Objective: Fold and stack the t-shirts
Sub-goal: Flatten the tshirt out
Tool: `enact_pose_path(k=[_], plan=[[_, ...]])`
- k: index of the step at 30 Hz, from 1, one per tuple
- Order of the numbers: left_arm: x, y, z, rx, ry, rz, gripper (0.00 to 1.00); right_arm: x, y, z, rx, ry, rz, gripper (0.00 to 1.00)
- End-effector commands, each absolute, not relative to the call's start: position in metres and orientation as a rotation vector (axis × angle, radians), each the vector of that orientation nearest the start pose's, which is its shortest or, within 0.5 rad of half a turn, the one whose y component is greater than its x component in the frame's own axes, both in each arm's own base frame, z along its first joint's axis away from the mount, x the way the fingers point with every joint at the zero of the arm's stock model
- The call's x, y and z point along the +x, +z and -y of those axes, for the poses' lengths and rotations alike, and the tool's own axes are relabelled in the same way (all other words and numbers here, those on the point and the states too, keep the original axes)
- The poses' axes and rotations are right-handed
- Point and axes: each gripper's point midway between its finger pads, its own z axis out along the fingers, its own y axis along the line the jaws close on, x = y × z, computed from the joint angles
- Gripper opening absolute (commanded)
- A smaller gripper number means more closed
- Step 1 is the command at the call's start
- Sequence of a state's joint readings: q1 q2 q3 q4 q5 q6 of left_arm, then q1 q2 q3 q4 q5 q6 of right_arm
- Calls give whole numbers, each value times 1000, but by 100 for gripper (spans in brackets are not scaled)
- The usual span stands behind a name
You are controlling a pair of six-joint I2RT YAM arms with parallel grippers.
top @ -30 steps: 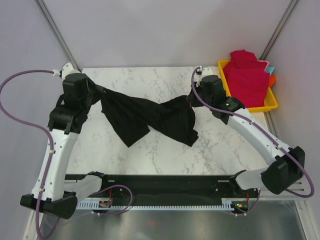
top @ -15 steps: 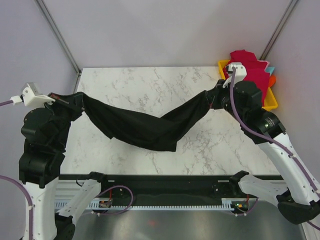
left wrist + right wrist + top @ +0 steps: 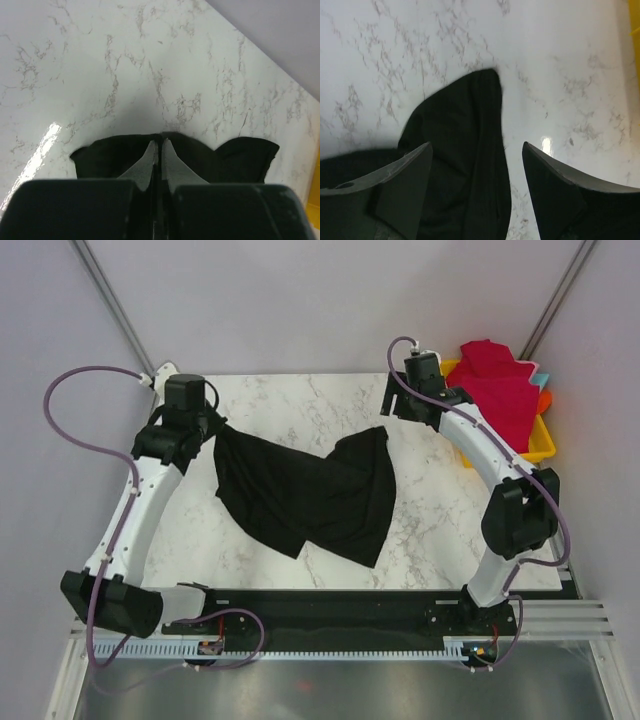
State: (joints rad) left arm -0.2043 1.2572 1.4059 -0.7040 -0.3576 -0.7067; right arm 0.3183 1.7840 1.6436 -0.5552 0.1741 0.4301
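A black t-shirt (image 3: 310,495) hangs from my left gripper over the middle of the marble table (image 3: 300,400). My left gripper (image 3: 214,427) is shut on its far left corner; in the left wrist view the jaws (image 3: 160,140) are pressed together with black cloth (image 3: 240,156) bunched at their tips. My right gripper (image 3: 391,406) stands open just beyond the shirt's far right corner. In the right wrist view its fingers (image 3: 476,146) are spread wide, with that corner of the shirt (image 3: 465,120) lying loose on the table below them. Crimson-red t-shirts (image 3: 497,390) are heaped in the tray.
A yellow plastic tray (image 3: 541,447) sits at the table's far right corner and holds the red shirts, with something orange (image 3: 544,400) at its right side. Both arms reach along the table's sides to its far edge.
Both arms stretched the black shirt out in the air, then swung back toward the far edge. The right gripper has opened and let go of its corner; the left gripper still holds the shirt up by its far left corner.
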Motion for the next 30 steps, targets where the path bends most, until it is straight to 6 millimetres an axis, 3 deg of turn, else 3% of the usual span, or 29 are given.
enact_pose_path(k=[1,2,4,5,6,7,8,10,11,13,14,17,22,30], plan=[[375,321,36,-751,-205,-1873,2,448,250,-156,148,341,-2158,80],[377,319,36,-751,-201,-1876,2,435,227,-155,119,335,-2216,79],[381,316,34,-748,-194,-1872,2,409,218,-165,39,380,-2246,74],[382,315,33,-745,-189,-1872,2,390,190,-164,13,357,-2314,73],[383,314,33,-746,-186,-1870,2,378,187,-167,-12,351,-2313,71],[386,312,31,-746,-183,-1869,2,362,176,-181,-63,352,-2335,67],[388,310,30,-747,-184,-1872,2,342,147,-177,-65,292,-2390,67],[393,304,26,-762,-208,-1888,2,312,136,-205,-124,354,-2383,66],[397,298,27,-764,-218,-1907,2,292,110,-205,-142,331,-2425,65],[402,291,26,-781,-267,-1933,2,264,100,-229,-214,381,-2423,64],[404,284,27,-793,-276,-1949,2,250,85,-227,-236,353,-2451,62],[408,271,29,-816,-316,-1971,2,220,70,-235,-290,330,-2456,59],[410,255,23,-852,-320,-1994,2,188,54,-248,-346,353,-2452,59],[413,241,20,-880,-338,-2013,2,169,40,-263,-400,405,-2486,58]])
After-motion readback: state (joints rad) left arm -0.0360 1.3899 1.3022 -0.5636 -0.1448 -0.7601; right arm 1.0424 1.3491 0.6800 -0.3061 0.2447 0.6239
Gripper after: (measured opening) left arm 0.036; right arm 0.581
